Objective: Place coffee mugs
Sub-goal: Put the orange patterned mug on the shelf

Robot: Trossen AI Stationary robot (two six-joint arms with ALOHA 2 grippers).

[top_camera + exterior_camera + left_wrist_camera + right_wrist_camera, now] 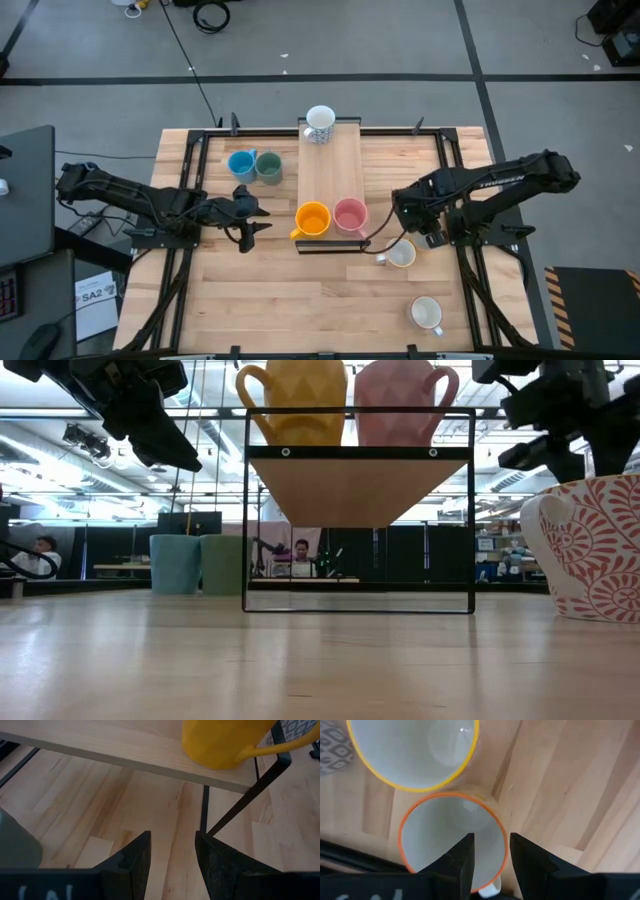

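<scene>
A raised wooden shelf [330, 170] on a black wire frame stands mid-table. An orange mug [313, 219] and a pink mug [350, 214] stand on their bases at its near end, and a white mug [320, 122] at its far end. A blue mug [241, 164] and a grey-green mug [268, 166] stand on the table left of the shelf. My right gripper [491, 852] points down, open. One finger is over the inside of the red-patterned mug and one outside its rim, with a gap. My left gripper [172, 855] hovers open left of the orange mug [225, 740].
A red-patterned mug [590, 550] stands on the table just near the right gripper, by the shelf's near right corner [400, 254]. Another white mug [427, 314] stands near the front right. The front left of the table [250, 300] is bare wood.
</scene>
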